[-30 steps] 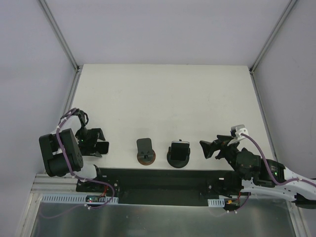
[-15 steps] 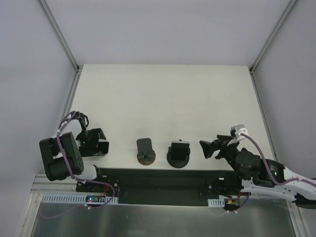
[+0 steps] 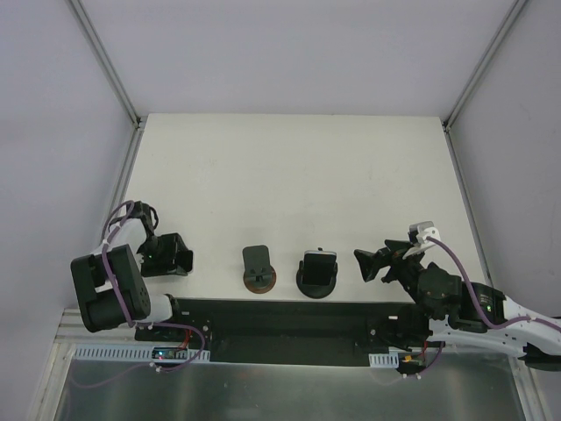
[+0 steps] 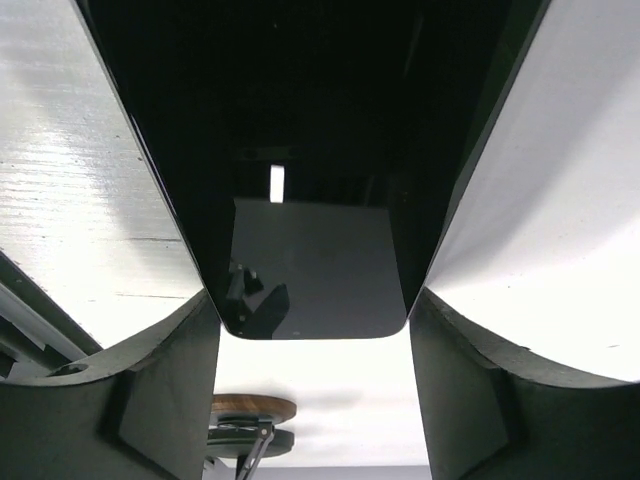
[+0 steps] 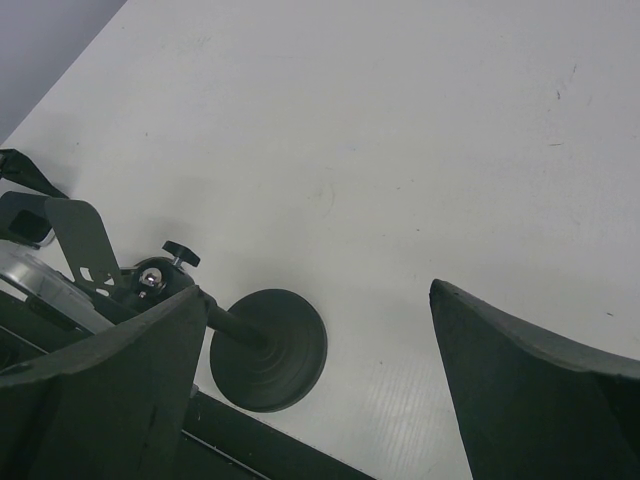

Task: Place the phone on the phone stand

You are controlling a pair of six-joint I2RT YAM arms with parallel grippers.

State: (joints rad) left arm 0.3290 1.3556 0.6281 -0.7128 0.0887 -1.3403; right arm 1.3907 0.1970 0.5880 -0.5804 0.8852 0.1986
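Observation:
My left gripper [image 3: 173,256] is at the table's near left, shut on a black glossy phone [image 4: 310,260] whose rounded end shows between the fingers in the left wrist view. To its right stands an empty phone stand with a wooden base [image 3: 259,268], whose base also shows in the left wrist view [image 4: 250,409]. Further right, a black-based stand [image 3: 316,274] holds a second phone [image 3: 319,261]. My right gripper [image 3: 370,264] is open and empty just right of that stand, whose round base shows in the right wrist view [image 5: 268,350].
A black strip [image 3: 280,317] runs along the near table edge in front of the stands. The white table [image 3: 289,175] stretches to the back, framed by metal posts at the left [image 3: 105,61] and right [image 3: 486,70].
My left gripper has tilted slightly and closed on the phone, and the left arm has drawn slightly toward the near edge. The right arm has not moved.

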